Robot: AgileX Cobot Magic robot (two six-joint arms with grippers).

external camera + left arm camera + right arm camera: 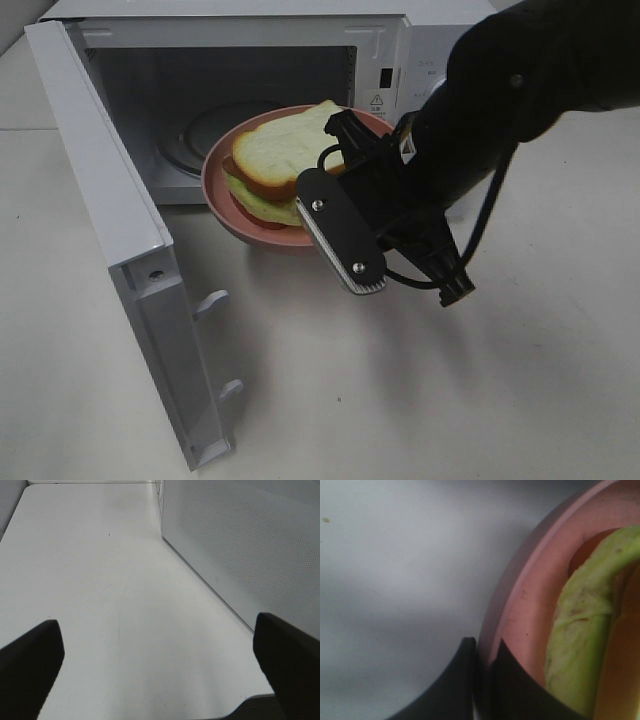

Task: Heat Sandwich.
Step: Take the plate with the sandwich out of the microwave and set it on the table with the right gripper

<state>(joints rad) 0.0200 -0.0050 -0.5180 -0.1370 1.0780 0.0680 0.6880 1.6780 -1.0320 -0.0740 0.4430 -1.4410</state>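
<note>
Item: sandwich [285, 150], riding on pink plate [222, 205] at the open microwave [250, 60] mouth, right gripper [482, 680] clenching the plate rim, likely sparing the bread; left gripper [160, 665] idling released beside the door [240, 545].

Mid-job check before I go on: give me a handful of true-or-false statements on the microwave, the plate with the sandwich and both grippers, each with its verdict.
1. The microwave door stands open. True.
2. The right gripper is clamped on the rim of the pink plate. True.
3. The sandwich lies bare on the table. False: it sits on the plate, held at the microwave's opening.
4. The left gripper holds the plate's other side. False: it is open and empty, over bare table.
5. Green lettuce shows between the bread slices. True.
</note>
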